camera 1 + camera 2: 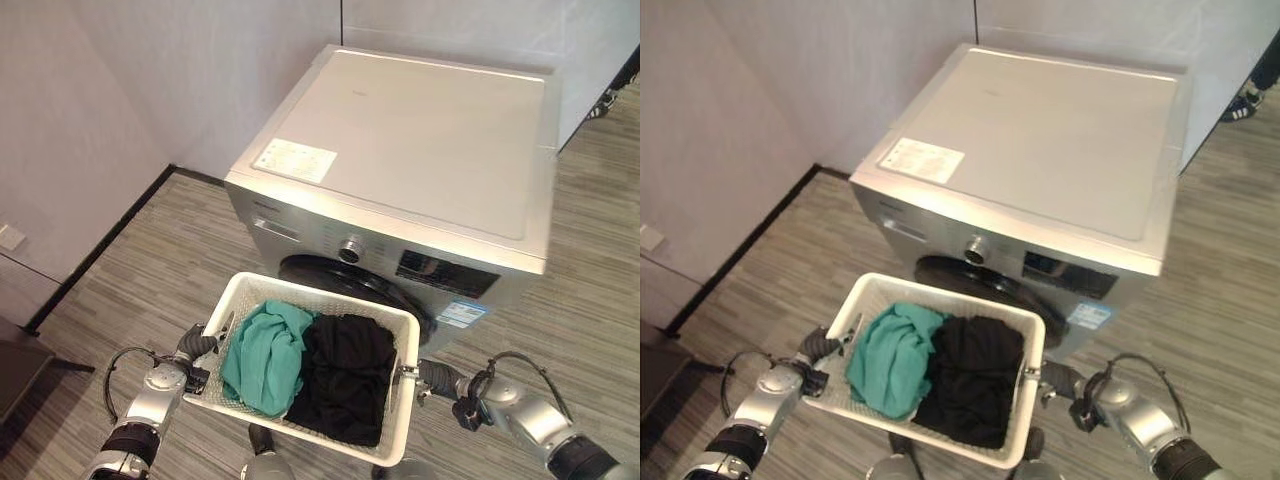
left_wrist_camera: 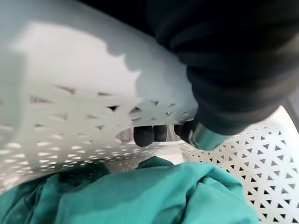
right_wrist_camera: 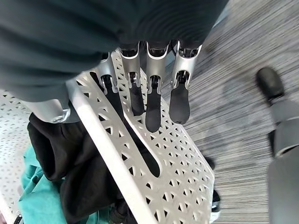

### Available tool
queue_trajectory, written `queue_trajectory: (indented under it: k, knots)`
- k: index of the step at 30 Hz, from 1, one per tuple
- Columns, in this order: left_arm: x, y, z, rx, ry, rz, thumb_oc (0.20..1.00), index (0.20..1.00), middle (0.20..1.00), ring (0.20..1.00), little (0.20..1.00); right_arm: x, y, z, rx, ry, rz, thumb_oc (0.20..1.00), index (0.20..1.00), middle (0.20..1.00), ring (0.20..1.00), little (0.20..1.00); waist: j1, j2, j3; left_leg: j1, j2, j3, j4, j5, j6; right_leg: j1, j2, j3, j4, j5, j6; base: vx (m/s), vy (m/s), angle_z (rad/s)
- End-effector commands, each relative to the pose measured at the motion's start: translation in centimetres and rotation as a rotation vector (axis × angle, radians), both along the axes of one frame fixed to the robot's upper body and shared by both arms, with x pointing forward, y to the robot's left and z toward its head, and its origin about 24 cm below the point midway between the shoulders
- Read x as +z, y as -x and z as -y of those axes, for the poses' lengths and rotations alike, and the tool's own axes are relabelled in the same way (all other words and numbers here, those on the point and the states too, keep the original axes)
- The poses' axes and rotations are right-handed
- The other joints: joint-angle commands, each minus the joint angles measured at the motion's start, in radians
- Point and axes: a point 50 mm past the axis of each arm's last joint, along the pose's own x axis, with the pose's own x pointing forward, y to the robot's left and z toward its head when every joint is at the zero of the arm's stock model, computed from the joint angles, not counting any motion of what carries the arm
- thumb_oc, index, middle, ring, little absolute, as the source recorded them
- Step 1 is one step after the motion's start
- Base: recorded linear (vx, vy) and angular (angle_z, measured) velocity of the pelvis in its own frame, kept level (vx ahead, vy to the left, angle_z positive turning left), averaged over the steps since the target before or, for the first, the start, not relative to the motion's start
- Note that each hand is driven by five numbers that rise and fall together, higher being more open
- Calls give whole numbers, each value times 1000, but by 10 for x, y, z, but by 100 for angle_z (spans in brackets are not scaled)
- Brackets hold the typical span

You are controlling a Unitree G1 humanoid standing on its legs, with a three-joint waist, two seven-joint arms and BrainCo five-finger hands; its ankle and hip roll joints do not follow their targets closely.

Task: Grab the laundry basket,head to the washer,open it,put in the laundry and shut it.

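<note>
White perforated plastic is what I see first: the laundry basket (image 1: 400,345), a rectangular tub with a lattice of small triangular holes and slotted handles at each short end. I have it held up between my two arms, just in front of the washer (image 1: 420,150), with its far rim near the dark round door (image 1: 345,280), which is closed. Inside lie two bundles side by side: a teal garment (image 1: 265,355) on my left and a black garment (image 1: 345,375) on my right, touching down the middle and filling most of the tub.

My left hand (image 1: 200,347) is at the basket's left end. In its wrist view the dark fingertips (image 2: 144,135) come through the handle slot and hook under the rim, so I read it as grasping the basket. My right hand (image 1: 428,377) is at the right end. Its wrist view shows the fingers (image 3: 180,105) running fairly straight down the outside of the wall beside the slot, with the thumb (image 3: 49,109) over the rim on the inside, pinching the wall between them.

The washer is silver-grey with a flat top, a knob and a dark panel on its front, standing on striped grey flooring (image 1: 150,270) near a pale wall (image 1: 80,120).
</note>
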Motion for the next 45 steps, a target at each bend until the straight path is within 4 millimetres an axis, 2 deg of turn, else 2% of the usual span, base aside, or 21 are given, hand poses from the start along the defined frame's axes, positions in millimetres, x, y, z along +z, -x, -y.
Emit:
queue_trajectory:
  k: [1, 2, 3, 4, 5, 8, 9, 10, 11, 14, 18, 25, 29, 33, 34, 36, 38, 39, 40, 41, 45]
  knots:
    - [34, -21, -5, -21, 28, 159, 200, 200, 200, 200, 200, 62, -16, -101, 279, -590, 172, 200, 200, 200, 200, 200, 32, -55, -23, 14, -95, -45, 47, -62, 9, 28, -153, 20, 51, -42, 62, 79, 443, 21]
    - [40, -23, -6, -38, 8, 180, 200, 200, 200, 200, 200, 66, -17, -105, 289, -598, 193, 200, 200, 200, 200, 200, 35, -58, -20, 10, -147, -36, 53, -93, 39, 21, -205, 28, 54, -13, 85, 52, 305, 22]
    - [40, -23, -7, -38, 8, 180, 200, 200, 200, 200, 200, 66, -17, -106, 290, -599, 194, 200, 200, 200, 200, 200, 37, -61, -21, 10, -152, -34, 53, -95, 42, 19, -211, 31, 56, -11, 88, 87, 539, 14]
    - [42, -22, -7, -46, 2, 189, 200, 200, 200, 200, 200, 66, -18, -110, 302, -595, 207, 200, 200, 200, 200, 200, 43, -64, -24, 14, -203, -29, 36, -117, 71, 0, -248, 42, 57, 19, 105, 37, 269, 3]
    - [42, -22, -8, -46, 2, 189, 200, 200, 200, 200, 200, 66, -18, -110, 302, -596, 207, 200, 200, 200, 200, 200, 45, -66, -25, 14, -206, -25, 34, -118, 74, -4, -251, 46, 59, 20, 107, 67, 362, -11]
    - [44, -23, -8, -57, -13, 195, 200, 200, 200, 200, 200, 67, -20, -114, 296, -598, 224, 200, 200, 200, 200, 200, 41, -73, -33, 37, -263, -33, 16, -145, 106, -26, -295, 100, 72, 115, 129, 57, 286, -18]
    - [51, -27, -14, -44, -36, 211, 200, 200, 200, 200, 200, 70, -21, -124, 312, -632, 223, 200, 200, 200, 200, 200, 34, -74, -18, 30, -259, -11, 14, -126, 126, -87, -235, 135, 132, 86, 95, 10, 284, -1]
    - [52, -28, -15, -41, -40, 213, 200, 200, 200, 200, 200, 71, -20, -128, 325, -641, 215, 200, 200, 200, 200, 200, 41, -75, -20, 38, -255, -14, 9, -143, 121, -90, -192, 141, 162, 38, 100, -96, 168, -7]
    - [53, -29, -15, -40, -40, 215, 200, 200, 200, 200, 200, 71, -21, -128, 326, -641, 217, 200, 200, 200, 200, 200, 41, -75, -15, 31, -252, 2, 10, -126, 127, -98, -192, 129, 165, 48, 85, 19, 102, -19]
    - [60, -28, -25, -17, -54, 228, 200, 200, 200, 200, 200, 75, -19, -140, 399, -661, 184, 200, 200, 200, 200, 200, 65, -86, -21, 49, -251, 32, 6, -144, 115, -107, -95, 26, 183, -47, 66, -18, 91, -62]
    - [58, -26, -27, 0, -51, 222, 200, 200, 200, 200, 200, 74, -20, -138, 402, -650, 175, 200, 200, 200, 200, 200, 70, -95, -37, 61, -247, 30, 6, -146, 109, -75, -67, 52, 122, -36, 59, 35, -12, -32]
    - [62, -19, -40, 40, -61, 230, 200, 200, 200, 200, 200, 88, -32, -134, 428, -613, 244, 200, 200, 200, 200, 200, 96, -116, -69, 62, -251, 33, 6, -149, 108, -29, -74, 8, 74, -14, 65, 26, -25, 0]
    - [68, -19, -50, 54, -95, 232, 200, 200, 200, 200, 200, 105, -43, -148, 518, -576, 291, 200, 200, 200, 200, 200, 118, -130, -83, 61, -251, 19, 6, -150, 107, -8, -79, -17, 66, -14, 68, 35, -32, 13]
    - [84, -19, -62, 77, -133, 269, 200, 200, 200, 200, 200, 132, -58, -164, 576, -548, 389, 200, 200, 200, 200, 200, 140, -138, -87, 60, -253, 3, 6, -154, 107, 5, -77, -13, 55, -17, 66, 51, -34, 19]
    - [93, -20, -68, 90, -141, 298, 200, 200, 200, 200, 200, 148, -71, -171, 585, -514, 450, 200, 200, 200, 200, 200, 158, -142, -94, 57, -256, -5, 6, -153, 107, 7, -76, -13, 52, -19, 65, 48, -24, 25]
    - [99, -21, -71, 95, -147, 314, 200, 200, 200, 200, 200, 154, -74, -176, 601, -499, 472, 200, 200, 200, 200, 200, 163, -145, -96, 54, -256, -8, 6, -153, 107, 8, -77, -13, 52, -19, 64, 49, -23, 22]
    - [112, -24, -76, 101, -163, 350, 200, 200, 200, 200, 200, 170, -83, -187, 624, -474, 510, 200, 200, 200, 200, 200, 179, -151, -100, 50, -258, -18, 6, -154, 108, 11, -75, -11, 48, -19, 63, 70, -35, 18]
    - [125, -26, -80, 106, -176, 390, 200, 200, 200, 200, 200, 190, -94, -193, 636, -434, 583, 200, 200, 200, 200, 200, 189, -157, -104, 47, -258, -22, 6, -156, 108, 15, -73, -10, 43, -20, 61, 56, -27, 10]
    - [127, -27, -80, 107, -176, 393, 200, 200, 200, 200, 200, 191, -94, -194, 637, -434, 586, 200, 200, 200, 200, 200, 188, -157, -100, 47, -258, -22, 6, -156, 108, 15, -73, -10, 43, -20, 61, 82, -23, 2]
    - [146, -31, -82, 97, -189, 453, 200, 200, 200, 200, 200, 213, -103, -200, 636, -422, 650, 200, 200, 200, 200, 200, 201, -161, -107, 47, -259, -28, 6, -159, 108, 20, -71, -7, 38, -19, 61, 49, -10, 1]
    - [167, -38, -85, 86, -207, 507, 200, 200, 200, 200, 200, 234, -112, -212, 622, -406, 710, 200, 200, 200, 200, 200, 208, -168, -105, 46, -261, -30, 6, -159, 108, 24, -71, -5, 35, -13, 63, 49, -9, 2]
